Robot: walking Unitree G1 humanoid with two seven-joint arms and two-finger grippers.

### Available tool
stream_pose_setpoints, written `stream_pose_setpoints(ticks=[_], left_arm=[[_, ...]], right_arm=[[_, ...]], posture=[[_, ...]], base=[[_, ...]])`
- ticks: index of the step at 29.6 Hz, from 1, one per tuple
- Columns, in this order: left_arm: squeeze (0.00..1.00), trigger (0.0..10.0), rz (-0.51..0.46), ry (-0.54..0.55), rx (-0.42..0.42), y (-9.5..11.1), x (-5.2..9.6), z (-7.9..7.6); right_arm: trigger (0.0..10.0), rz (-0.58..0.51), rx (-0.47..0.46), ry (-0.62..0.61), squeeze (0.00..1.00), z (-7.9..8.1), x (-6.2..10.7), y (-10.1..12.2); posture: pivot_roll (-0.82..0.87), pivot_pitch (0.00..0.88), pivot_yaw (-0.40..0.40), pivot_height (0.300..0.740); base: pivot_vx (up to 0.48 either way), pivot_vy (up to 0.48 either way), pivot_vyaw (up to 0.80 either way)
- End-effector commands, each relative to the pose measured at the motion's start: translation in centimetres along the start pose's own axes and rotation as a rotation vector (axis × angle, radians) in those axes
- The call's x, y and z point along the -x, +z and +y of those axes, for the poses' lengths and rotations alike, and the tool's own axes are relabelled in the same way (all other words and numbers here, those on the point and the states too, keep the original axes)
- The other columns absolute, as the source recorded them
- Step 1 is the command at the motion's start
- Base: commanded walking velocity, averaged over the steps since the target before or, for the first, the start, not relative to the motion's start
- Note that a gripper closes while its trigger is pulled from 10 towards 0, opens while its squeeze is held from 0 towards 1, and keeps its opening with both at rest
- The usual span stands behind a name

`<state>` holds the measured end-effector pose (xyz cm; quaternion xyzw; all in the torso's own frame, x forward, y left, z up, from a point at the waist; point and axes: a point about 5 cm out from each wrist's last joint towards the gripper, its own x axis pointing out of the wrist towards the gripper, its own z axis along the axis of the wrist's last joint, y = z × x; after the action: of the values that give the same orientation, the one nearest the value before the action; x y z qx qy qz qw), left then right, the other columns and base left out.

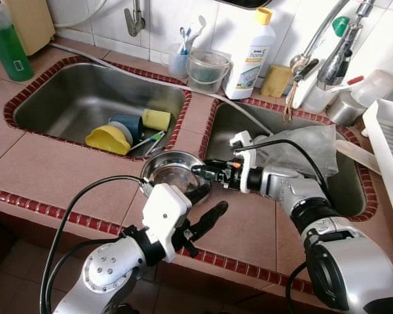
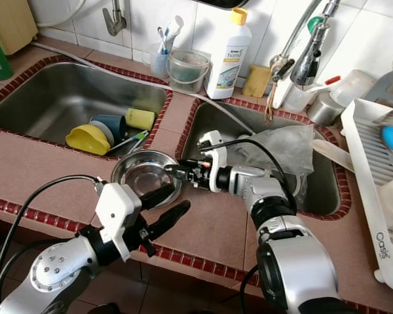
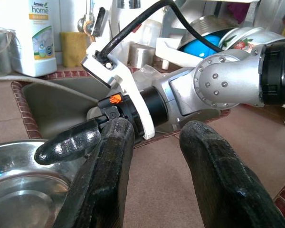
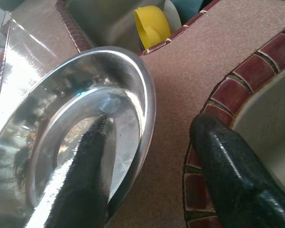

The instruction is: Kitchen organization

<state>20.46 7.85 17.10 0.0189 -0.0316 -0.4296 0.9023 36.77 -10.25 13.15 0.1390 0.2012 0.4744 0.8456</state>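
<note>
Centrally, steel bowl (image 1: 171,171) on table (image 1: 52,171) between two sinks, right hand (image 1: 202,171) straddling its rim, fingers apart, left hand (image 1: 206,204) open just beside, yellow cup (image 1: 156,120) in left sink (image 1: 72,98).

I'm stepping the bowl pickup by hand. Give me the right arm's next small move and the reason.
Probably close the right pincer. Its fingers straddle the steel bowl's rim, one inside and one outside over the counter, still apart. The left pincer waits open at the bowl's near edge.

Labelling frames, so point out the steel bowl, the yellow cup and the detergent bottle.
steel bowl (image 1: 165,171), left eye view, inner base.
yellow cup (image 1: 156,119), left eye view, its side.
detergent bottle (image 1: 249,62), left eye view, label.
</note>
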Motion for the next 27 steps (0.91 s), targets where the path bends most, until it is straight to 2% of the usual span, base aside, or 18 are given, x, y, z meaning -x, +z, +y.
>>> stream_pose_setpoints(ticks=[1, 27], left_arm=[[0.00, 10.0, -0.004, -0.027, 0.004, 0.23, -0.05, -0.51], [0.00, 10.0, -0.001, -0.028, 0.002, 0.40, 0.00, -0.37]], right_arm=[[0.0, -0.004, -0.003, -0.030, 0.00, -0.35, 0.33, 0.41], [0.0, -0.026, -0.044, -0.021, 0.00, -0.46, 0.55, 0.98]], posture=[[0.07, 0.152, -0.168, 0.740], [0.07, 0.146, -0.163, 0.740]], base=[[0.000, 0.000, 0.00], [0.000, 0.000, 0.00]])
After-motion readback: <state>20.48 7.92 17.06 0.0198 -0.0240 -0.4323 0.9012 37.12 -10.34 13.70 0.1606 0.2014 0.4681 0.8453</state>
